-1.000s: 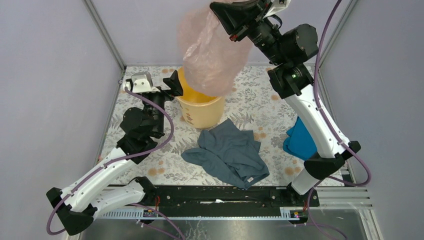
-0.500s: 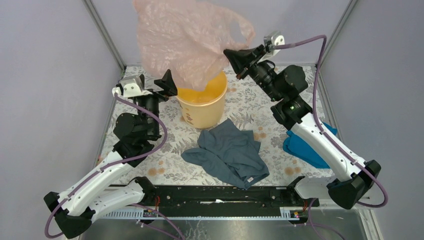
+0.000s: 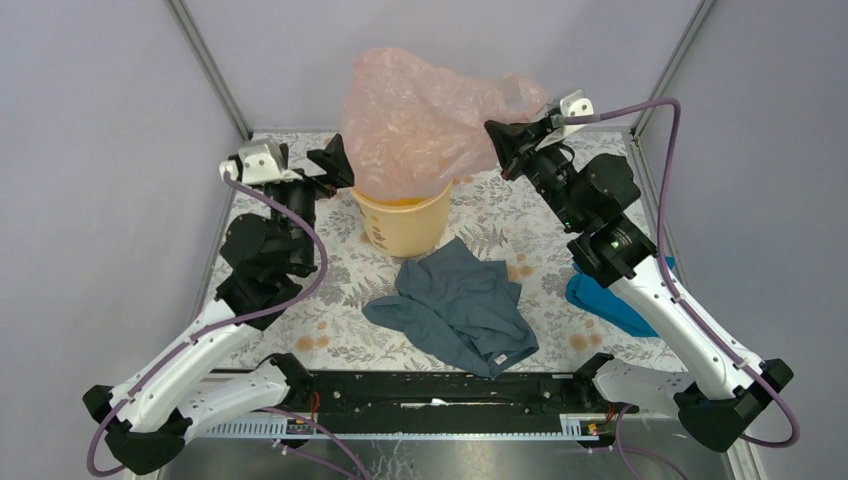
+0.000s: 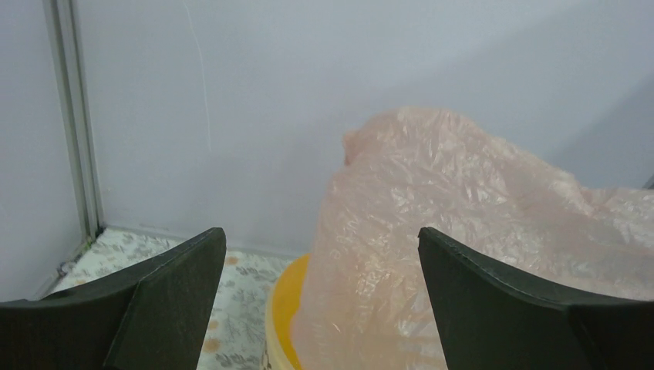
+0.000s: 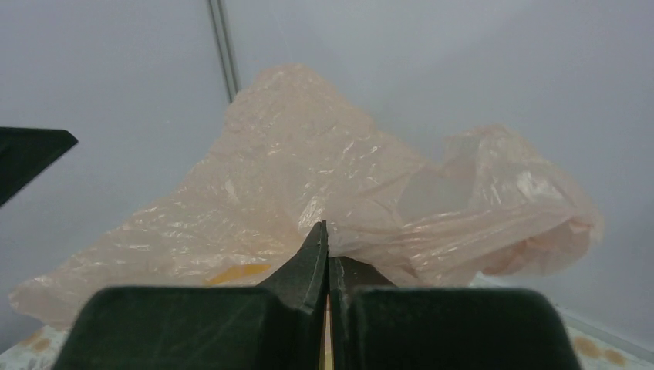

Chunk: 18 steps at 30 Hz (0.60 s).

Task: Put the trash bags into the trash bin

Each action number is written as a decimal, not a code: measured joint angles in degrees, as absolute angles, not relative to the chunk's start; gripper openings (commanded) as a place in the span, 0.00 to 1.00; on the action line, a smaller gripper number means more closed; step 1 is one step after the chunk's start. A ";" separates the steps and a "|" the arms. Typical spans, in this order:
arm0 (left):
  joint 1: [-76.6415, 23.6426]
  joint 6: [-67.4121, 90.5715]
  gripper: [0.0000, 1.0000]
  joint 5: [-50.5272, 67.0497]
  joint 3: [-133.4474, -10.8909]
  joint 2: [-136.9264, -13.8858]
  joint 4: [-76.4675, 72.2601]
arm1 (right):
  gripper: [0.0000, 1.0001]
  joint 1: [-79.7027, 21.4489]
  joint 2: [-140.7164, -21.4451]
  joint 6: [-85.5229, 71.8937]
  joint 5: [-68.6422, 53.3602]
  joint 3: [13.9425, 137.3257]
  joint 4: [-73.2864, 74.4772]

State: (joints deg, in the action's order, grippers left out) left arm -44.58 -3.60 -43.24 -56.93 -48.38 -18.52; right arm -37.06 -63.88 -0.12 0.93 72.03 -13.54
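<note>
One trash bag is in question, and it is only partly delivered. The thin, translucent pale-pink plastic film bag [image 3: 425, 120] billows above the round yellow-orange plastic bucket [image 3: 405, 228] at the far middle of the floral-patterned table [image 3: 545, 215]. Its lower end dips into the bucket's mouth, while most of its bulk stands puffed up over the rim and spreads toward the right.

Right gripper [image 3: 507, 150]: jaws pressed together on a fold of film at the bag's right-hand edge, as the right wrist view confirms. The bag hangs from this pinch, above and beside the rim.

Left gripper [image 3: 335, 163]: jaws spread wide, holding nothing, stationed just left of the bucket and facing the bag. No finger touches the bucket wall.

Progress, as judged: pickup and carry are done, and the bag is over the target. Outstanding: get the bulk below the rim, release the pinch, withdraw. Air trapped in the film is likely to resist settling.

Containers: the bucket is the only one. It holds the bag's lower portion. A sliver of yellow inner wall shows under the film, and the rest of the interior is hidden. A crumpled grey-blue garment [image 3: 460, 305] and a bright blue folded cloth [image 3: 590, 295] lie on the table outside it, touched by neither gripper.
</note>
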 measured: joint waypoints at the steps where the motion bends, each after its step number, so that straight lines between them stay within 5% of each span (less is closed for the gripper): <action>1: -44.58 -2.94 0.99 -43.29 -58.41 -48.90 -17.06 | 0.00 -37.06 -63.48 0.62 1.50 72.03 -13.06; 9: -41.65 8.38 0.99 -38.68 -83.66 -63.11 4.58 | 0.00 -37.06 -63.00 3.36 -1.54 71.50 -9.45; 18: -25.61 17.93 0.91 -11.22 -112.40 -86.52 20.71 | 0.00 -37.06 -63.05 3.05 -11.81 70.96 -9.26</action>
State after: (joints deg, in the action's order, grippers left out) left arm -25.61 17.93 -11.22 -112.40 -86.52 20.71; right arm -37.06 -63.05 3.05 -11.81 70.96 -9.26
